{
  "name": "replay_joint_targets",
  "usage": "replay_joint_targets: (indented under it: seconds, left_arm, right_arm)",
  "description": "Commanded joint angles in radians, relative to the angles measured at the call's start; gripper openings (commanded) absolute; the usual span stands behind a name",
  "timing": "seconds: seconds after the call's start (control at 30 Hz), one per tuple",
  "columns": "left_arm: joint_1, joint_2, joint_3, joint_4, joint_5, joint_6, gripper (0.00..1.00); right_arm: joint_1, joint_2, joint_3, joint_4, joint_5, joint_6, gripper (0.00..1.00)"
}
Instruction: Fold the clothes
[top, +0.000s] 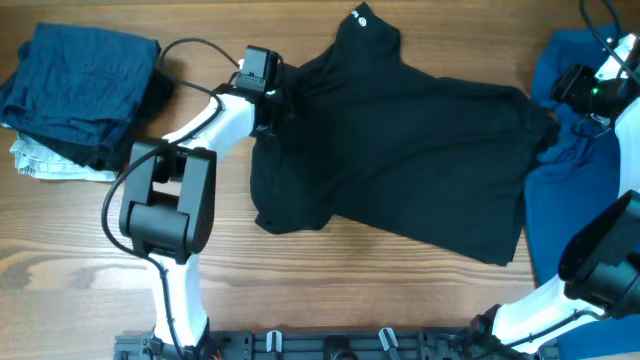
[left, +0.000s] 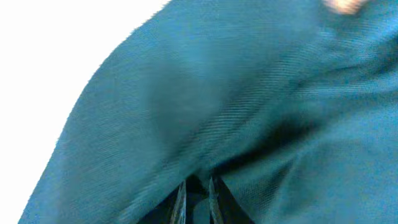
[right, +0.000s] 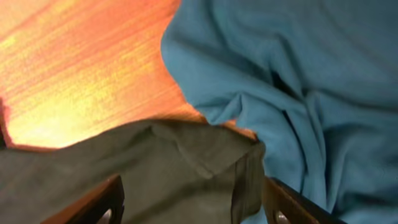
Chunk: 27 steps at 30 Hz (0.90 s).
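The large black shirt lies spread across the middle of the table, with a small white logo near its top edge. My left gripper is at the shirt's left edge. In the left wrist view the fabric fills most of the frame and the fingers are pinched close on a fold of it. My right gripper is at the shirt's right edge. In the right wrist view its fingers are wide apart, with the shirt's corner between them. The royal-blue shirt lies under and beside that corner.
A pile of folded navy pieces sits at the far left, on top of a pale garment. The blue shirt is bunched in folds on the wooden table. Cables run near both arms.
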Motion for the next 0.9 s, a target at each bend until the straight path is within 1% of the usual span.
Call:
replay_joint_targets:
  seconds: [0.0,0.07,0.13,0.2,0.27,0.37,0.43,0.5,0.53,0.57,0.63,0.67,0.7,0.77,0.83,0.87]
  left_arm:
    - [0.031,0.003,-0.001,-0.088,-0.254,0.008,0.09]
    - [0.059,0.003,-0.001,-0.153,-0.288,0.005,0.04]
    - [0.098,0.003,-0.001,-0.224,-0.288,-0.013,0.04]
    - [0.143,0.003,-0.001,-0.291,-0.288,-0.083,0.04]
    - [0.187,0.003,-0.001,-0.349,-0.286,-0.139,0.04]
    - [0.226,-0.006,-0.001,-0.383,-0.275,-0.158,0.04]
    - [0.228,-0.043,0.000,-0.379,-0.254,-0.158,0.04]
    - [0.217,-0.117,0.002,-0.358,-0.197,-0.157,0.04]
    - [0.209,-0.177,0.002,-0.337,-0.162,-0.158,0.07]
    - [0.202,-0.220,0.002,-0.323,-0.141,-0.158,0.11]
    - [0.188,-0.306,0.002,-0.294,-0.117,-0.158,0.20]
    - [0.185,-0.334,0.002,-0.288,-0.112,-0.158,0.31]
    - [0.183,-0.346,0.001,-0.288,-0.110,-0.157,0.34]
    - [0.182,-0.343,0.001,-0.311,-0.110,-0.157,0.33]
    - [0.182,-0.326,0.001,-0.327,-0.110,-0.157,0.29]
    - [0.182,-0.314,0.001,-0.327,-0.110,-0.153,0.29]
  right_arm:
    - [0.005,0.005,0.003,-0.031,-0.027,-0.011,0.72]
    - [0.005,0.005,0.003,-0.040,-0.037,-0.041,0.70]
    - [0.006,0.005,0.000,-0.038,-0.085,-0.077,0.68]
    - [0.014,0.006,0.000,-0.034,-0.122,-0.113,0.66]
    - [0.030,0.008,0.000,-0.023,-0.132,-0.130,0.61]
    - [0.074,0.032,-0.012,0.031,-0.131,-0.133,0.53]
    - [0.102,0.064,-0.019,0.068,-0.129,-0.156,0.49]
    - [0.126,0.122,-0.019,0.101,-0.127,-0.154,0.41]
    - [0.138,0.155,-0.019,0.101,-0.145,-0.156,0.33]
    - [0.150,0.175,-0.019,0.091,-0.193,-0.183,0.29]
    - [0.181,0.194,-0.019,0.073,-0.275,-0.246,0.27]
    - [0.204,0.194,-0.019,0.067,-0.277,-0.266,0.27]
    - [0.220,0.194,-0.019,0.064,-0.276,-0.268,0.25]
    - [0.262,0.201,-0.019,0.067,-0.276,-0.275,0.17]
    - [0.293,0.220,-0.019,0.086,-0.262,-0.281,0.15]
    - [0.310,0.236,-0.019,0.103,-0.224,-0.281,0.13]
